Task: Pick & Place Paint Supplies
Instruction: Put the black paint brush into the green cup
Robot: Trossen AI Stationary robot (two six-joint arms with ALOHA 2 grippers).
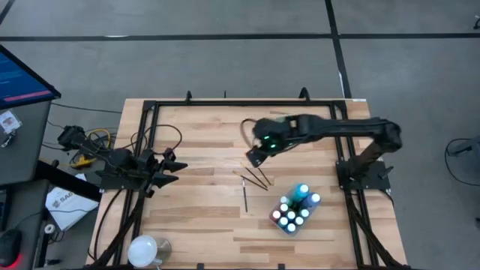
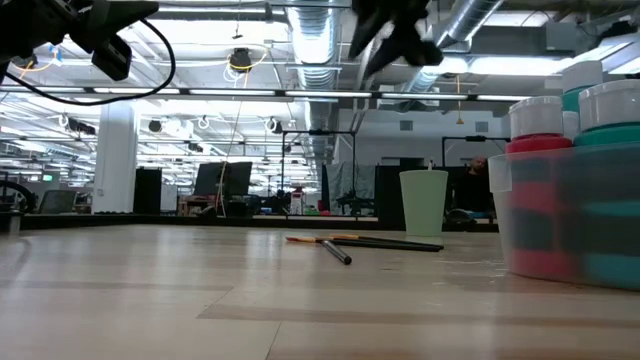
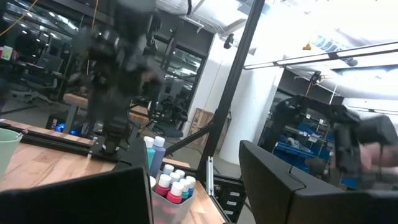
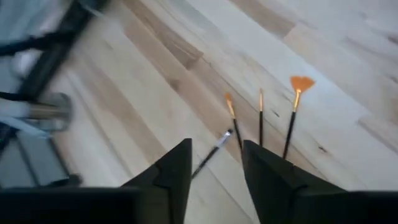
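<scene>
Jaws of the right gripper [image 4: 214, 171] stand apart with nothing between them, poised above the thin dark-handled paintbrushes [image 1: 255, 180] that lie loose near the middle of the pale wooden table [image 1: 202, 142]. In the right wrist view three brushes fan out side by side, one with a flat orange fan tip [image 4: 301, 83], and a fourth, metal-collared brush [image 4: 211, 155] lies just beside them at an angle. The small paint bottles [image 1: 296, 208] with white caps already stand packed in the clear plastic tub [image 2: 560, 225] nearer the table's front edge on the right side, well apart from the brushes.

The likely trouble is the grip itself: the handles lie flat on the wood and close together, so closing fingers could scrape the tabletop, catch two brushes at once, or flick one away so that it rolls. A thin handle may also pivot in the grip and hang askew when it is lifted.

Room around the brushes is generous: bare wood lies on every side, and the black frame rail [image 1: 240, 105] at the table's far edge is well away. The tub sits near the front edge, so a nudge there matters. A pale green cup [image 2: 423, 203] stands behind the brushes in the low view. The left gripper [image 1: 169, 169] waits at the left side, its jaws apart and empty.
</scene>
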